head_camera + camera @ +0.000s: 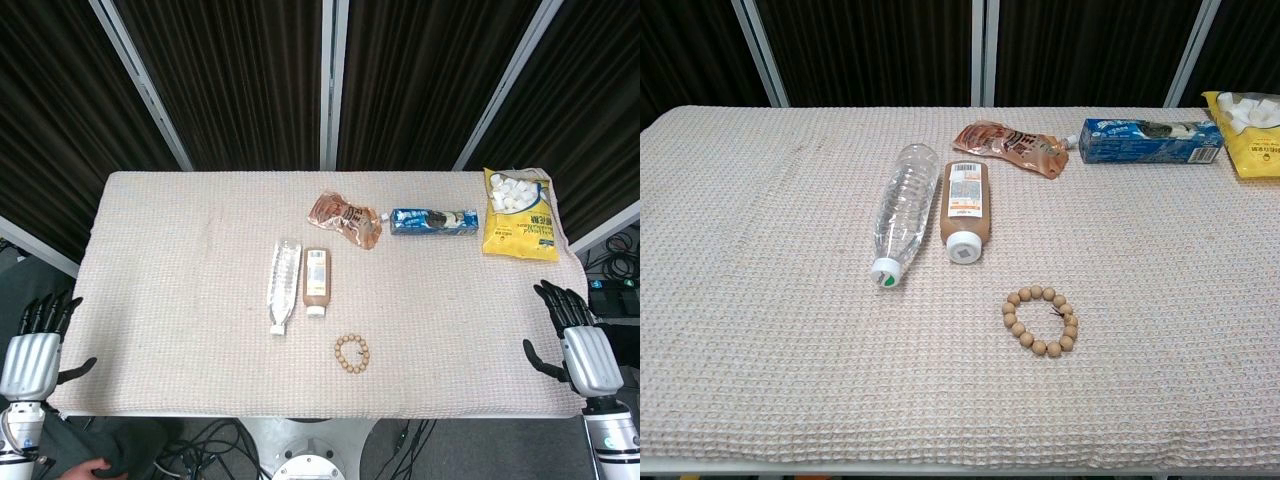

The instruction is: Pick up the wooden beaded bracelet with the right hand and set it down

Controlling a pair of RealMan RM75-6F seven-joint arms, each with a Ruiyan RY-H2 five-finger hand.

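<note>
Nearest you, the wooden beaded bracelet [1041, 320], a closed ring of round tan beads with a small dark knot, lies flat on the counter [180, 300] before the brown bottle [964, 209], while your right robot hand [572, 335] and left robot hand [38, 345] flank the counter, fingers spread, holding nothing.

Even, bright overhead light in both views, sharp focus, almost no shadow.

In the head view the pale woven cloth table cover [180, 300] is evenly lit, brightest toward 6 o'clock, while the dark pleated curtain [240, 80] from 10 to 2 o'clock stays nearly black. Small glints sit on the clear plastic water bottle [898, 212] and on the glossy yellow snack bag [519, 213], which looks slightly washed out. The ring of wooden beads [1041, 321] casts only a thin soft shadow. In the chest view the cloth weave is crisp at 6 o'clock and a little softer toward 12 o'clock. The table edges bow slightly at the head view's corners.
</note>
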